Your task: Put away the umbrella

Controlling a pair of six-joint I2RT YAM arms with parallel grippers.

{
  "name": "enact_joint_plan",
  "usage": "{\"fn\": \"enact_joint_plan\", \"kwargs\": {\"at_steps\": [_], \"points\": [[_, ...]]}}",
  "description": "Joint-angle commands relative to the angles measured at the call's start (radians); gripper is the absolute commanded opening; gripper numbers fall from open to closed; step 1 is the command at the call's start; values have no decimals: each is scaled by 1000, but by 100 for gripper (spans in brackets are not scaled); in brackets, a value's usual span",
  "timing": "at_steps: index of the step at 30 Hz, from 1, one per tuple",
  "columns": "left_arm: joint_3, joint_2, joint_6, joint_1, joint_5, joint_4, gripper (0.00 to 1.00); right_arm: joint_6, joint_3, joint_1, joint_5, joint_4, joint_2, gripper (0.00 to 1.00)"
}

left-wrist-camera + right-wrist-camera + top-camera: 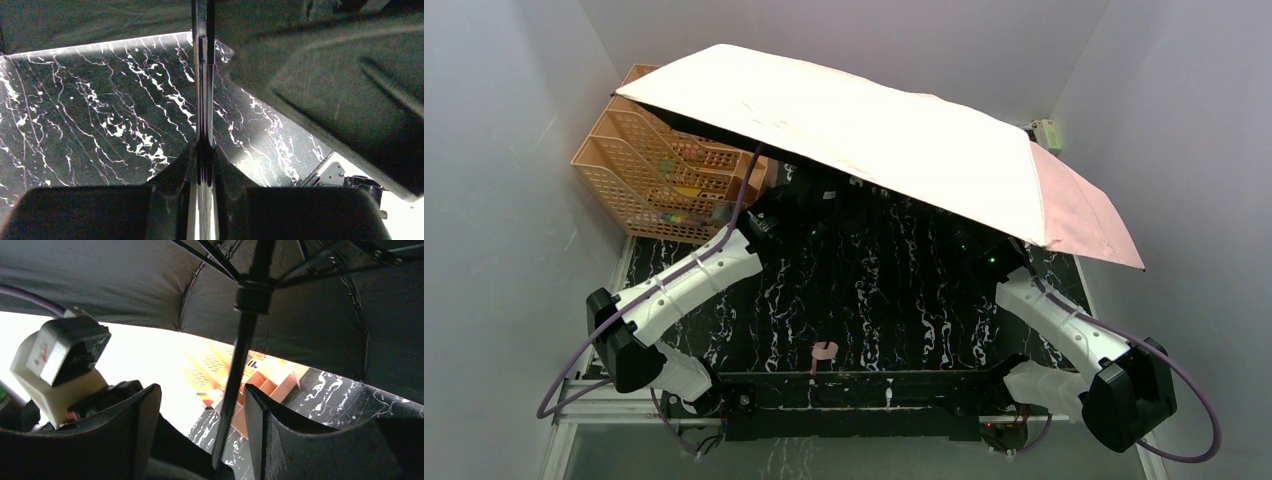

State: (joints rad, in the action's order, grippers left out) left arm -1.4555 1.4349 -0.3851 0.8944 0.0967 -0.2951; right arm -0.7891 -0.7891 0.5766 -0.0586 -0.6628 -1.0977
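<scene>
The umbrella (874, 140) stands open over the table, pale top side up, with one pinker panel (1079, 215) at the right. Its canopy hides both grippers in the top view. In the left wrist view my left gripper (205, 150) is shut on a thin black rod of the umbrella (204, 75) that runs straight up from the jaws. In the right wrist view my right gripper (200, 388) is open, with the black shaft (240, 355) between its fingers, nearer the right finger and apart from both. Above it are the runner (252, 297), the ribs (325, 265) and the black underside (125, 285).
Orange slotted baskets (649, 165) stand at the back left, partly under the canopy. A small pink tag (824, 352) lies on the black marble table (874, 290) near the front rail. A small white box (1046, 133) sits at the back right. Grey walls close in on three sides.
</scene>
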Motion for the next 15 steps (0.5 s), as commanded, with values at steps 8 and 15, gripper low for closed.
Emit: {"fn": "enact_joint_plan", "kwargs": {"at_steps": [8, 15], "points": [[-33, -12, 15, 40, 31, 46, 0, -89, -92, 2, 92, 102, -48, 51], [55, -64, 4, 42, 30, 89, 0, -167, -57, 2, 8, 4, -69, 21]]}}
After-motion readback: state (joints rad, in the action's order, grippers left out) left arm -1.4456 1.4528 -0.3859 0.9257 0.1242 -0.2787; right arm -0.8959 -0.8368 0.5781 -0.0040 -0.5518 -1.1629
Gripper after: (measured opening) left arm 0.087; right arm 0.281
